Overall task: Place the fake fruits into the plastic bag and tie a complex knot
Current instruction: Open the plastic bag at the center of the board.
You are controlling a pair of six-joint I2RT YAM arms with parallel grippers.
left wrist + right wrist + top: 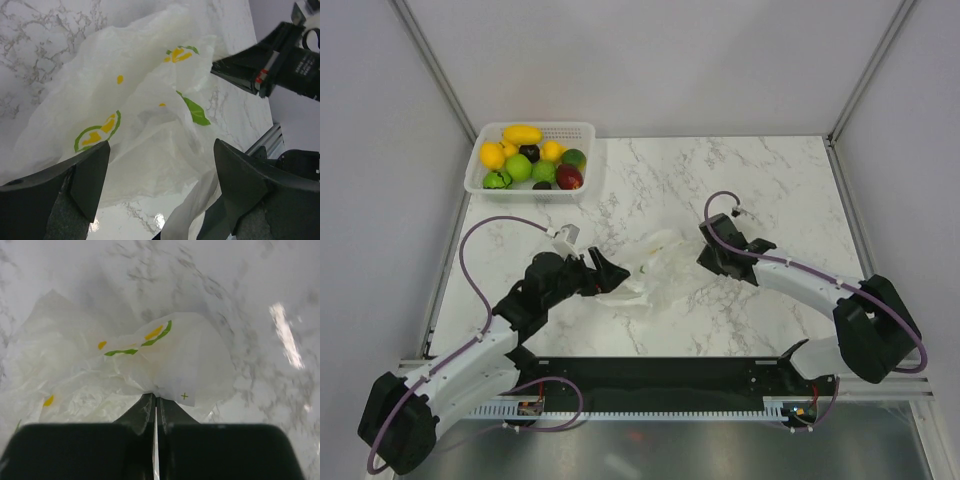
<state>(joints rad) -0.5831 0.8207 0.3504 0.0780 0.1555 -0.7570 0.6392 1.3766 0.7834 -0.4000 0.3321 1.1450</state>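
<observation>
On the table (770,180), the right tool (155,401) pinches the plastic bag (90,375).

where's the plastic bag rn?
Top view: the plastic bag lies crumpled in the middle of the table, between the open left gripper and the right gripper, which is shut on its edge.
</observation>
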